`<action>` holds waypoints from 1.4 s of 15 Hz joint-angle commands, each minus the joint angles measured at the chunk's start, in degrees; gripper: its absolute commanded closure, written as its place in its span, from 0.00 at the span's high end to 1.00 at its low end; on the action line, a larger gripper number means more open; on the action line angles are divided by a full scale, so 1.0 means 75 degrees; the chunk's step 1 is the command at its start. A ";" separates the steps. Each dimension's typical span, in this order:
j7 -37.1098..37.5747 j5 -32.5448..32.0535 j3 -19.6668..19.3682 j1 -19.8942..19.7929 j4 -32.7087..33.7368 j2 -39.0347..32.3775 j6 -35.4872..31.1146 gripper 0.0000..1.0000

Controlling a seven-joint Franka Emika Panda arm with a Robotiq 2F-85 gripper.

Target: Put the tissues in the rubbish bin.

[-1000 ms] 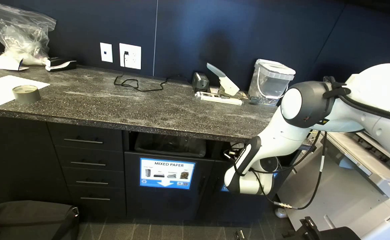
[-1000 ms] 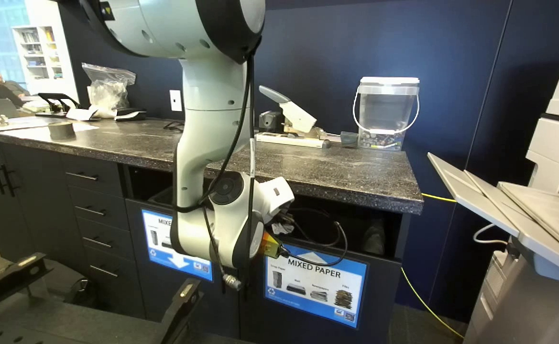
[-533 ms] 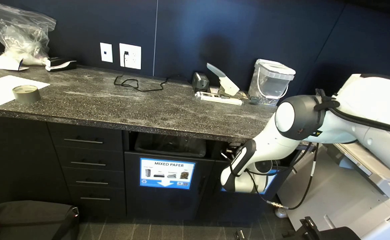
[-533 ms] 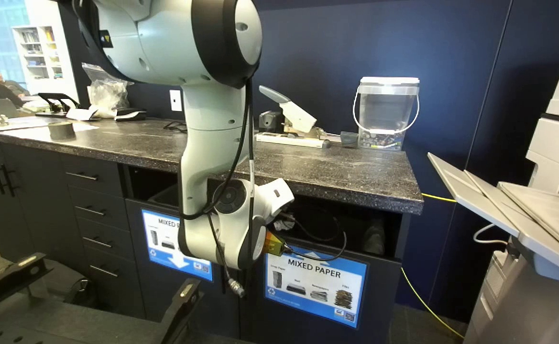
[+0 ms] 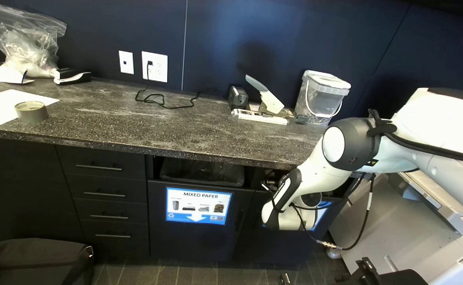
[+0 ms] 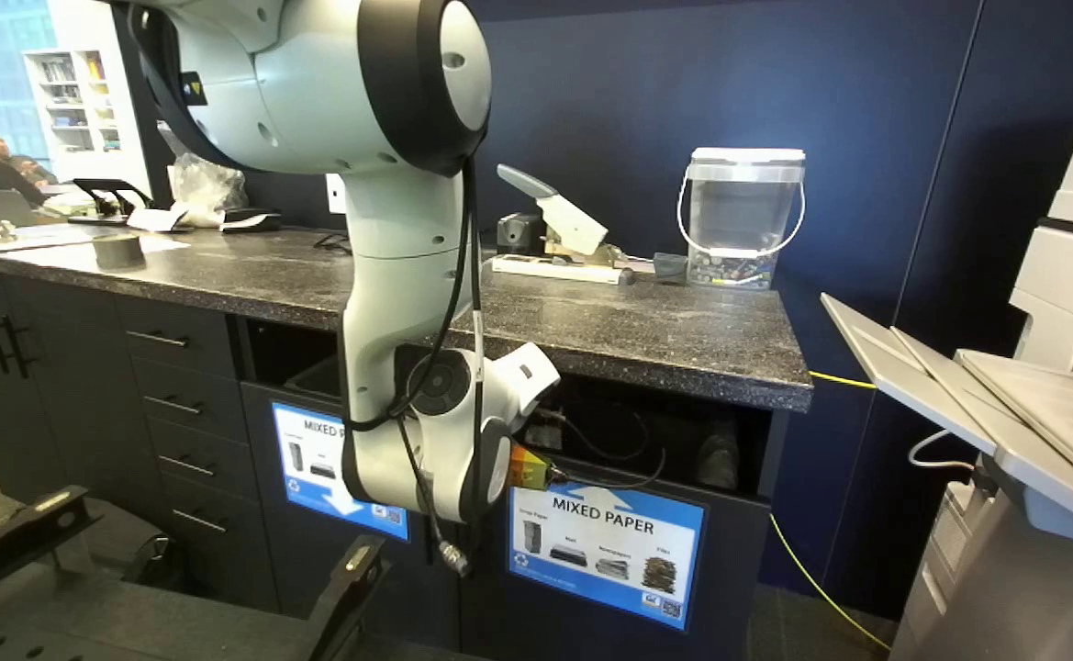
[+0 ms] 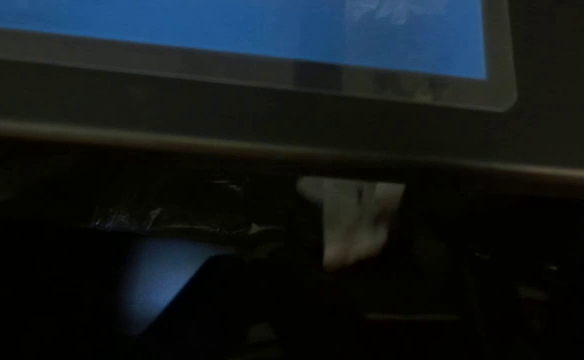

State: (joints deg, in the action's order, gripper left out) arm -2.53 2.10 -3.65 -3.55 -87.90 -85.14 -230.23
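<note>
Arm (image 6: 407, 248) is parked low in front of the worktop (image 5: 176, 126), wrist just below the front edge and a bit short of the right front corner, prob w/ the gripper poked into the paper bin slot (image 6: 772, 459) under there. Gripper is lost in the dark: spread or pressed together, can't be told. A slanted black shape (image 7: 207, 295) in the wrist view might be a finger, not certain.

One pale creased piece, prob a tissue (image 7: 359, 222), is seen just past the cabinet rim (image 7: 222, 145), near shiny plastic, prob bin liner (image 7: 187, 225). Held or loose, can't be told. Small pale lumps (image 6: 5, 229) toward the worktop's left end are too blurry to call.

Poss fails:
- tissue gets hung up on the rim if let go too shallow, b/c depth is hard to judge w/ so little light
- liner gets pinched too & dragged out
- wrist housing (image 6: 525, 376) gets knocked on the front edge if lifted before being backed out
- cable connector (image 5: 328, 245), hanging in a loop below the wrist, gets snagged if the wrist is twisted
- tissue is prob light, so might be carried back out, stuck to a finger
</note>
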 commanded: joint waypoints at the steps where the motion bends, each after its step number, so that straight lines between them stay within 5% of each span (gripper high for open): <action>1: -0.0495 0.0314 -0.0301 0.0360 -0.0185 0.0206 -0.0021 0.92; 2: -0.0669 0.0436 -0.0396 0.0471 -0.0316 0.0292 0.0006 0.99; 6: -0.1213 0.0707 -0.0698 0.0851 -0.1171 0.0892 -0.0022 1.00; 13: -0.2174 0.2083 -0.1506 0.2191 -0.3764 0.2842 0.1929 1.00; 16: -0.2252 0.1817 -0.1981 0.2777 -0.4867 0.3870 0.3143 1.00; 21: -0.2177 0.0260 -0.2201 0.2618 -0.6242 0.5837 0.5225 1.00</action>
State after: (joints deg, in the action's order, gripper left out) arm -18.12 9.76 -19.01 16.68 -126.37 -52.46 -199.00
